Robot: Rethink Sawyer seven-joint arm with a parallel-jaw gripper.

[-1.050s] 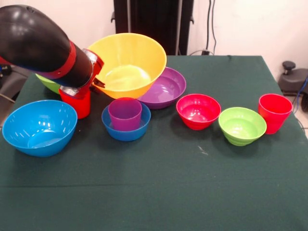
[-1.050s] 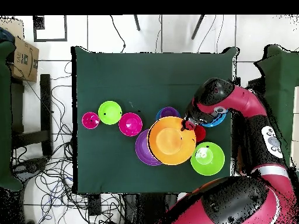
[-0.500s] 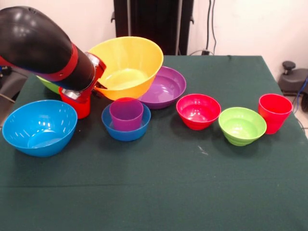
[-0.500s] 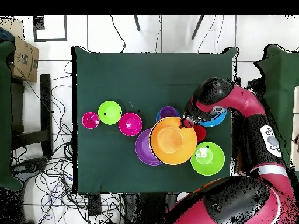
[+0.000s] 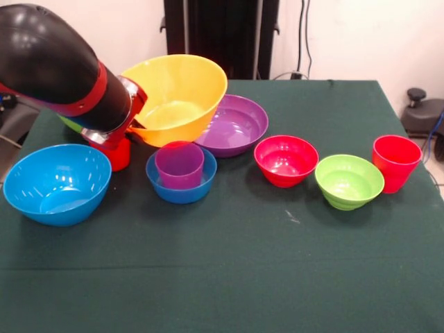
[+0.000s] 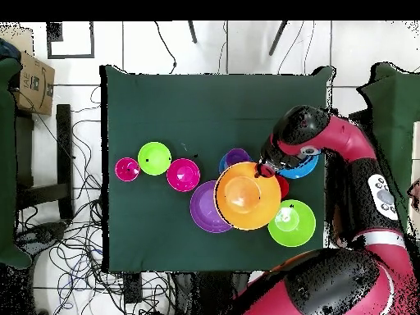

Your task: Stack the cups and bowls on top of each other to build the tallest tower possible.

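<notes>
Gripper (image 5: 137, 122): at the left rim of the yellow bowl (image 5: 179, 97), closed on that rim as far as can be seen; fingers mostly hidden by the arm (image 5: 55, 66).
Yellow bowl: lifted and tilted, its open side toward the camera in the front view; hangs partly over the purple bowl (image 5: 236, 126) and above the purple cup (image 5: 180, 165).
Purple cup: upright inside the small blue bowl (image 5: 181, 182), just below the yellow bowl's underside.
Red cup by the arm (image 5: 116, 152): only its lower part shows under the wrist; rest hidden.
Large green bowl (image 6: 291, 223): clear from overhead, beside the yellow bowl; in the front view only a sliver behind the arm.
Large blue bowl (image 5: 57, 183): at the left of the front view, near the half-hidden red cup; overhead, largely covered by the arm.
Row to the right: red bowl (image 5: 286, 160), small green bowl (image 5: 349, 181), second red cup (image 5: 395, 163), all upright, side by side, unstacked.
Table (image 5: 277, 263): green cloth, front half bare.
Beyond the table: cardboard box (image 6: 29, 80) and cables (image 6: 74, 246) on the floor.
</notes>
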